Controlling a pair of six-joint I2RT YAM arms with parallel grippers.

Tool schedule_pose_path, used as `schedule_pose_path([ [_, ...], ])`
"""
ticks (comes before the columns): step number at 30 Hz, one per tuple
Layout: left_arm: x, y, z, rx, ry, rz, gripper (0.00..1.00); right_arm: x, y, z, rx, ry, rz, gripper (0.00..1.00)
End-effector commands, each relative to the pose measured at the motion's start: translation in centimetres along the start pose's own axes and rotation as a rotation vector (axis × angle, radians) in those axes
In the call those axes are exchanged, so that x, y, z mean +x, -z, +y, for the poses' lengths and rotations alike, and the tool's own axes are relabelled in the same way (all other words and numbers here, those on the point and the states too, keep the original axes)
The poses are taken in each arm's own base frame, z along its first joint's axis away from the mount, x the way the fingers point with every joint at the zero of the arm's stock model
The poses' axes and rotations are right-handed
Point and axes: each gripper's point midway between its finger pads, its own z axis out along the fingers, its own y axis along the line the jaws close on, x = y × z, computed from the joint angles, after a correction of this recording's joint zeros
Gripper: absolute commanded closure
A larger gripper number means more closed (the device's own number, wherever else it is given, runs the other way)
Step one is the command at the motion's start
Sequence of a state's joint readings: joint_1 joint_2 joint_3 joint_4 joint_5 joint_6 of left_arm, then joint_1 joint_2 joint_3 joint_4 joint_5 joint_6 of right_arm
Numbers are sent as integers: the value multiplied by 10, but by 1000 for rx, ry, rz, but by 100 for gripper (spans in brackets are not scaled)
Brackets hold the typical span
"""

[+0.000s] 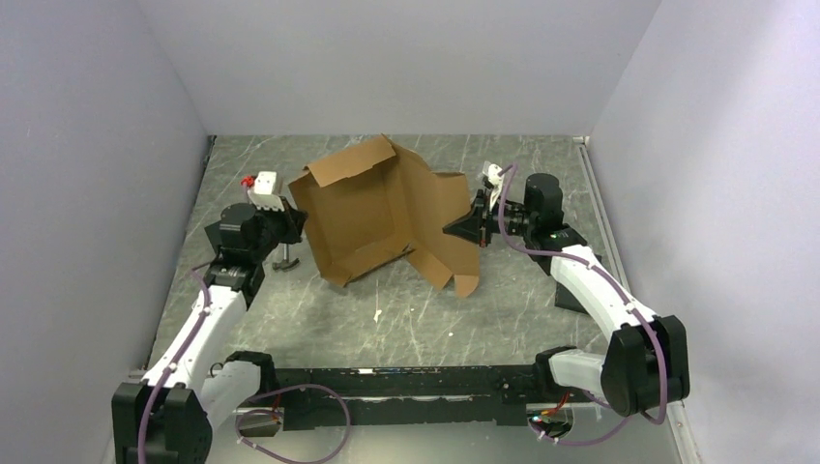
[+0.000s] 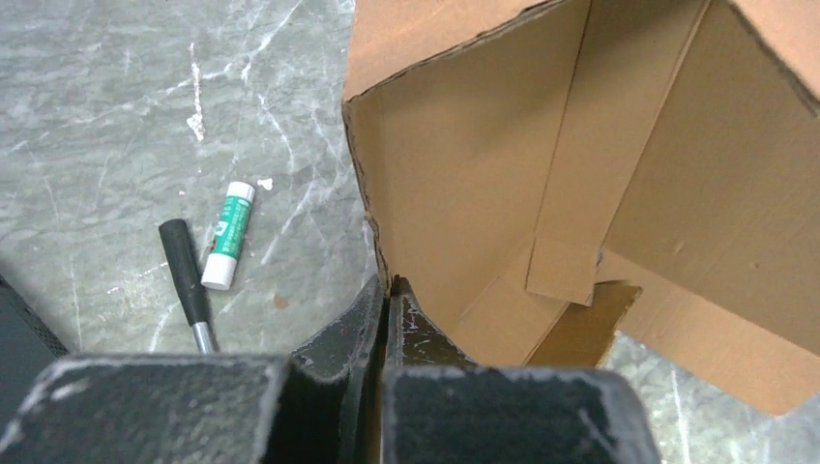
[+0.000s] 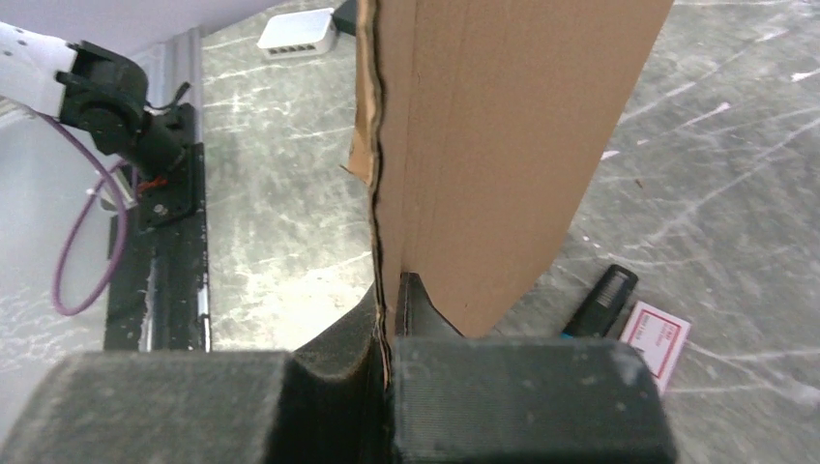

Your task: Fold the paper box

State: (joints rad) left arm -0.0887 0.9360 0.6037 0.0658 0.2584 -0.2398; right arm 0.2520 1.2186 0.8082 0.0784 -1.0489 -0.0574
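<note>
The box (image 1: pixel 372 217) sits on the table (image 1: pixel 406 319) in the middle of the top view, between the two grippers, and it is partly folded. Its near wall, toward the lower centre of the frame, stands up from the base. The left wall is up too, and the two meet at a corner. Behind them, at upper centre, a far flap leans inward without being tucked. The right part is loose: a large panel with a hanging tab splays toward the lower right. I judge the task about half done. The right side and far flap are yet to be raised, tucked and locked.

The left gripper (image 2: pixel 389 290) is clamped on the edge of the box's left wall, its fingers pressed together with only cardboard between them. Left of it in its wrist view, a glue stick (image 2: pixel 228 235) and a black-handled tool (image 2: pixel 184 271) lie clear of the box. The right gripper (image 3: pixel 390 290) pinches the edge of the right panel, which rises upright from the jaws. A marker (image 3: pixel 601 300) and a card (image 3: pixel 658 338) lie at that frame's lower right.
</note>
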Motion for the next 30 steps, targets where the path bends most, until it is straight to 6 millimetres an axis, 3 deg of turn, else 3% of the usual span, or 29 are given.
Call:
schedule_pose_path([
  [1, -25, -11, 2, -23, -131, -100, 100, -30, 8, -9, 50, 167, -45, 100],
  [7, -29, -22, 3, -16, -205, -191, 100, -15, 11, -19, 59, 234, -39, 100],
  [17, -13, -28, -10, -20, -413, -208, 100, 11, 12, -7, -46, 309, -12, 100],
  [22, -2, -26, -18, -23, -488, -204, 100, 20, 14, -5, -55, 298, 22, 94],
  [26, 3, -27, -21, -23, -518, -200, 100, 14, 20, -4, -33, 314, 34, 87],
  [30, 3, -26, -21, -30, -520, -207, 100, 7, 28, -6, 4, 316, 45, 72],
])
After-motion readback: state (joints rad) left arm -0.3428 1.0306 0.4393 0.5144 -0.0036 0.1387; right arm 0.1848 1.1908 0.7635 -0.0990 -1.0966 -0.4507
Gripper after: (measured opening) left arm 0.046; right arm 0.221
